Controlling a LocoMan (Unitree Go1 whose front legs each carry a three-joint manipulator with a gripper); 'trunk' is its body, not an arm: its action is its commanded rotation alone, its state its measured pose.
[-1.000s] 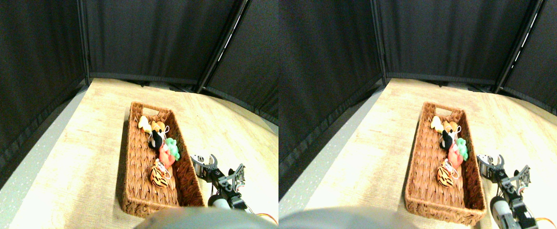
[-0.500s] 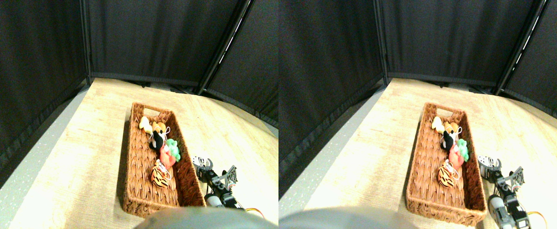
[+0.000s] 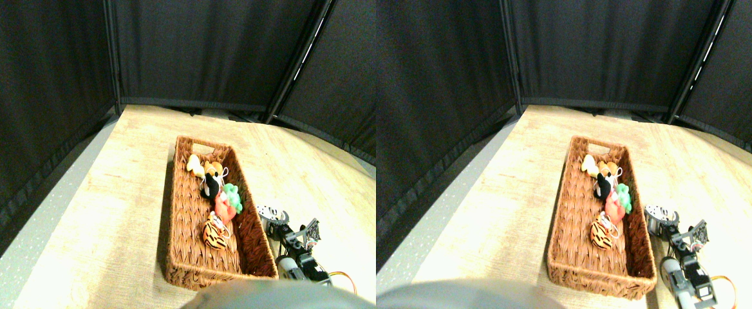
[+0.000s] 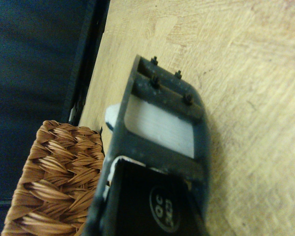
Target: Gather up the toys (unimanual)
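Six toys lie inside the wicker basket, strung along its right-hand wall: a yellow toy and an orange toy at the far end, a black-and-white toy next, a red toy with a green toy touching it at its 2 o'clock, and the striped tiger nearest you. No toy shows out on the desk, so by my reading the collecting is done or nearly so, and the step in hand looks like clearing the arm away.

Your right gripper sits just outside the basket, at 3 o'clock from the tiger, low over the bare desk. Its fingers stand spread apart with nothing between them (the wrist view shows only one jaw frame, desk wood and the basket's woven corner).

To do this well, keep the fingers clear of that wall: the weave is close beside them, and a snag could drag the basket or tip toys out. Draw back toward 5 o'clock, lifting slightly. If another toy lies out of view, check before you reach.
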